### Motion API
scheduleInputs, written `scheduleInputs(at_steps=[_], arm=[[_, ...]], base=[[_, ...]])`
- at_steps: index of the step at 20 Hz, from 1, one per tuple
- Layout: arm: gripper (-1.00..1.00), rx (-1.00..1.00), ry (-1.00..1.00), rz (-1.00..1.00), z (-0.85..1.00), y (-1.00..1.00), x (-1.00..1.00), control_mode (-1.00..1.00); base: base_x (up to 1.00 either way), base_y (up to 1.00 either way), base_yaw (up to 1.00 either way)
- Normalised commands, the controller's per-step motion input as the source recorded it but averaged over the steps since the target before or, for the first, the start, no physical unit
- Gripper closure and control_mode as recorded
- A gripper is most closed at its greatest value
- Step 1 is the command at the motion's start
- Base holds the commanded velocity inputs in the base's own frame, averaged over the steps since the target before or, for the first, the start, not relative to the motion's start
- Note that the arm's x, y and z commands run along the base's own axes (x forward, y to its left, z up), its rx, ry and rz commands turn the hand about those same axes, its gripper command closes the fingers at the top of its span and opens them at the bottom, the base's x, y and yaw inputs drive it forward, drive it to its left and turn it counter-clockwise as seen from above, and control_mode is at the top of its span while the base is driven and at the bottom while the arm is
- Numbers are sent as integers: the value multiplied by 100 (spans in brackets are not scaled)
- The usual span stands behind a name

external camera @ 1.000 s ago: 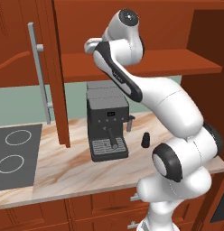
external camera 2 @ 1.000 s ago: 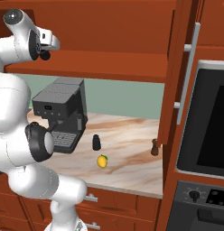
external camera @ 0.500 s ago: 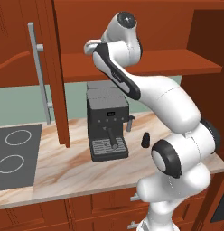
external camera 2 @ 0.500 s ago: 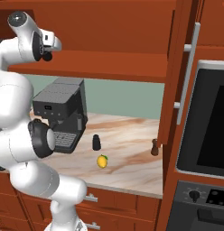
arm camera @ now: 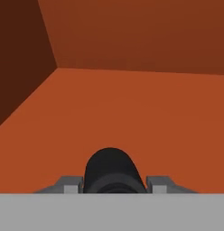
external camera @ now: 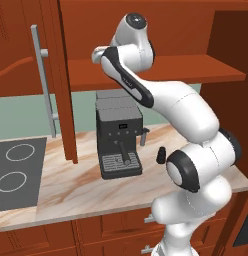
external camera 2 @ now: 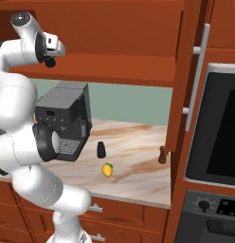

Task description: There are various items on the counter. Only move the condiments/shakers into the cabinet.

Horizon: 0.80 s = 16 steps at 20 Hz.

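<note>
In the hand view my gripper [arm camera: 113, 185] is shut on a small black shaker [arm camera: 109, 168], held just above the cabinet's red-brown shelf [arm camera: 132, 103]. From the right base view the gripper [external camera 2: 49, 60] sits at the left end of the cabinet shelf [external camera 2: 124, 69], with the dark shaker under it. A second black shaker [external camera 2: 101, 149] [external camera: 160, 155] stands on the marbled counter [external camera 2: 133, 142] beside the coffee machine. The brown mill [external camera 2: 162, 154] stands at the foot of the open cabinet door. A yellow lemon [external camera 2: 107, 169] lies near the counter's front.
The large dark-grey coffee machine [external camera: 118, 135] [external camera 2: 62, 118] stands under the shelf. Open cabinet doors with grey bar handles [external camera: 43, 80] [external camera 2: 197, 78] hang on either side. A black stovetop [external camera: 16, 172] lies on the left, an oven [external camera 2: 219, 133] on the right.
The hand with the black shaker has crept slightly further in over the cabinet shelf. The things on the counter have not moved.
</note>
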Motion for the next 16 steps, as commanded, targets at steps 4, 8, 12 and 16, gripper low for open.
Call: scheduleInputs(at_steps=[4,8,12,16], arm=[[100,-3,4,0,-22,24,43,-100],[100,-3,0,0,-23,32,49,-100],[-100,-5,0,0,-16,19,8,-100],[-100,-1,0,0,0,11,14,-100]], base=[[0,0,0],[0,0,0],[0,0,0],[0,0,0]])
